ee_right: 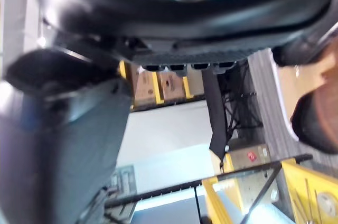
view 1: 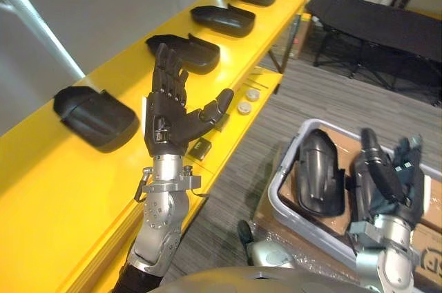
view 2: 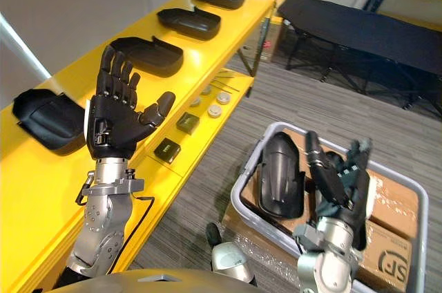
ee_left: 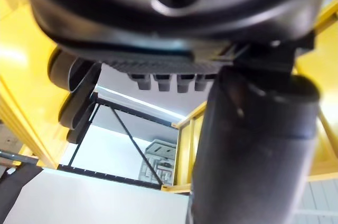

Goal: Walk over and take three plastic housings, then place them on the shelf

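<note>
Right hand [view 1: 395,184], fingers relaxed and empty, hovers over the near right of the grey bin [view 2: 242,181]. The bin housing [view 1: 319,172] lies just to its left, long axis running near to far, so this hand is the nearer. Farther left, the left hand [view 1: 169,117] is raised, open and empty, over the yellow shelf [view 1: 41,189], where four glossy black, shell-shaped shelf housings [view 1: 93,117] sit in a row.

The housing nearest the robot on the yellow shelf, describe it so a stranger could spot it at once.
A long yellow shelf runs along the grey wall on the robot's left, carrying a row of four black housings. This housing ends the row on the robot's side, just left of the raised, open left hand; the other three lie farther off.
</note>
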`<state>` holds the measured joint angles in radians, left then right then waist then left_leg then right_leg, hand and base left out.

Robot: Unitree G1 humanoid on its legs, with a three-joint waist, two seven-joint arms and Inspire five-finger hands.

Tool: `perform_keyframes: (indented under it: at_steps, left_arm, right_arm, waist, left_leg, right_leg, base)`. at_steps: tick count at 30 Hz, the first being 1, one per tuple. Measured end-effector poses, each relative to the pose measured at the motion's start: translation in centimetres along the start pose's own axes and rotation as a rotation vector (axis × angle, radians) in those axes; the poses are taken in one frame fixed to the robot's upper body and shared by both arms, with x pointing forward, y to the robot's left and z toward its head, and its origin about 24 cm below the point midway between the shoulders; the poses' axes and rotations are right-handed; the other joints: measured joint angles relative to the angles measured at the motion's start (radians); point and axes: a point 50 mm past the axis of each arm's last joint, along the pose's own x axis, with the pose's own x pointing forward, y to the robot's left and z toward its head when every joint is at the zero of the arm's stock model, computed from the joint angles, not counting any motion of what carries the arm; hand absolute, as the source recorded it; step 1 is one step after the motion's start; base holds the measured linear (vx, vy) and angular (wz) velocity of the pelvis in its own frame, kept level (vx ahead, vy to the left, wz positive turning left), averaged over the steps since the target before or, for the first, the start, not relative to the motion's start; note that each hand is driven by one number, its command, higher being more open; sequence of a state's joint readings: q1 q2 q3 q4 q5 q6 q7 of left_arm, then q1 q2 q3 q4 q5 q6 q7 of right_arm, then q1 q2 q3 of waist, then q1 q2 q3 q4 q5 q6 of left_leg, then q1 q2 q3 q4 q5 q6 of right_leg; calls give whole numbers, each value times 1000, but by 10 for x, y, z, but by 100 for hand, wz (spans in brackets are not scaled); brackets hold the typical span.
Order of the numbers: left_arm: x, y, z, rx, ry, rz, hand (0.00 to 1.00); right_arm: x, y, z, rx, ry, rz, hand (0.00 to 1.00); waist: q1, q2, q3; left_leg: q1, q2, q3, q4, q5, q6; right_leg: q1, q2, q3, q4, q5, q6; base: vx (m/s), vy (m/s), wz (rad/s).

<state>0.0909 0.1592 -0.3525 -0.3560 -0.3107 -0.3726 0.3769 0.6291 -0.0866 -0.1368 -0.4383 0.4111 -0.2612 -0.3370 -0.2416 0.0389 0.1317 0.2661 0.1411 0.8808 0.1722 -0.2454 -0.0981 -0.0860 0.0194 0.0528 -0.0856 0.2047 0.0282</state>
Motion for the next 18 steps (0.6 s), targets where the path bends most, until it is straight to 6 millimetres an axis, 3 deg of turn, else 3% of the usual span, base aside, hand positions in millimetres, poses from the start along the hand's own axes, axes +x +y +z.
perform_keyframes:
  at_steps: [1, 3, 4, 5, 6, 7, 8, 9, 14, 18]
  left_arm:
    - [2, -1, 0, 1, 4, 8, 100]
    - [4, -1, 0, 7, 8, 29, 100]
    - [3, 2, 1, 15, 15, 52, 100]
    - [1, 8, 6, 30, 14, 95, 100]
    - [0, 12, 8, 37, 9, 109, 100]
    - [-3, 18, 11, 51, 3, 134, 100]
    - [-4, 22, 12, 56, 5, 148, 100]
    - [-11, 28, 11, 72, 26, 162, 100]
    - [-25, 45, 12, 114, 55, 225, 100]
    - [-23, 42, 14, 106, 25, 177, 100]
  right_arm:
    - [-1, 1, -1, 7, 5, 6, 100]
    - [0, 11, -3, 36, 9, 67, 100]
    - [1, 20, -4, 52, 9, 113, 100]
    - [9, 36, -7, 61, 7, 216, 100]
    - [14, 43, -9, 59, 5, 256, 100]
    - [25, 54, -14, 45, 4, 321, 100]
    - [30, 59, -17, 36, 8, 341, 100]
    - [33, 60, -21, 13, 24, 350, 100]
    - [37, 68, -27, -10, 62, 352, 100]
    - [30, 64, -34, -26, 102, 334, 100]
  waist:
    - [0, 2, -1]
    - [20, 4, -2]
    - [38, 6, -3]
    - [79, 9, -2]
    - [97, 21, -2]
    - [134, 56, -5]
    - [149, 63, -1]
    - [157, 56, 1]
    - [208, 69, -1]
    - [205, 47, 27]
  left_leg:
    - [1, 0, 1, 2, -2, 4]
    - [-29, -5, -107, 57, -17, 63]
    - [-60, -8, -233, 93, -28, 99]
    - [-110, -28, -435, 130, -78, 134]
    - [-125, -36, -503, 127, -95, 134]
    - [-137, -29, -583, 117, -136, 103]
    - [-140, -22, -576, 130, -140, 97]
    - [-138, -33, -584, 140, -141, 89]
    - [-155, -51, -620, 150, -131, 73]
    - [-164, -48, -649, 211, -156, 75]
  right_leg:
    - [0, 0, -7, 0, 0, 0]
    - [-4, 0, 8, 0, 0, -3]
    - [-12, 1, 21, 0, -2, -5]
    - [-37, 11, 50, 0, -5, -6]
    - [-46, 23, 65, 1, -6, -5]
    - [-63, 46, 63, 10, -5, -2]
    - [-85, 55, 61, 55, -1, -12]
    - [-101, 45, 60, 118, -2, -11]
    - [-57, 30, 43, 23, 48, -1]
    - [-48, 29, 44, 47, 49, -7]
  base:
    - [-96, -34, -16]
    - [-90, -31, -28]
    - [-118, -24, -74]
    - [-163, 1, -87]
    - [-195, 36, -108]
    - [-165, 37, -78]
    - [-111, 37, -40]
    - [-24, 35, 17]
    - [18, 29, 17]
    - [-5, 60, -1]
